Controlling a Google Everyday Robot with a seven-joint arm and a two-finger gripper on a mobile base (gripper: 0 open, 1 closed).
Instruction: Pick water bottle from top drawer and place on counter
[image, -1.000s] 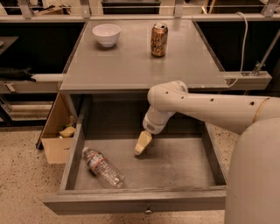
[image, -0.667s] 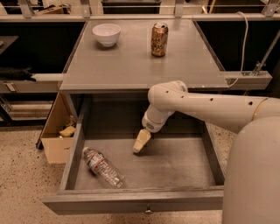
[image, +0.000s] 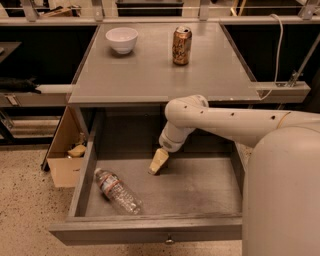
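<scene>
The water bottle (image: 118, 190), clear crinkled plastic with a red-and-white label band, lies on its side in the front left of the open top drawer (image: 150, 232). My gripper (image: 157, 163) hangs inside the drawer near its middle, pointing down at the drawer floor, to the right of the bottle and apart from it. It holds nothing that I can see. The grey counter (image: 150, 75) sits above the drawer. My white arm reaches in from the right.
A white bowl (image: 122, 39) and a gold-brown drink can (image: 181, 45) stand at the back of the counter. A cardboard box (image: 65, 155) sits on the floor left of the drawer. My robot body fills the lower right.
My gripper has shifted slightly left inside the drawer, a little closer to the bottle. The bottle has not moved.
</scene>
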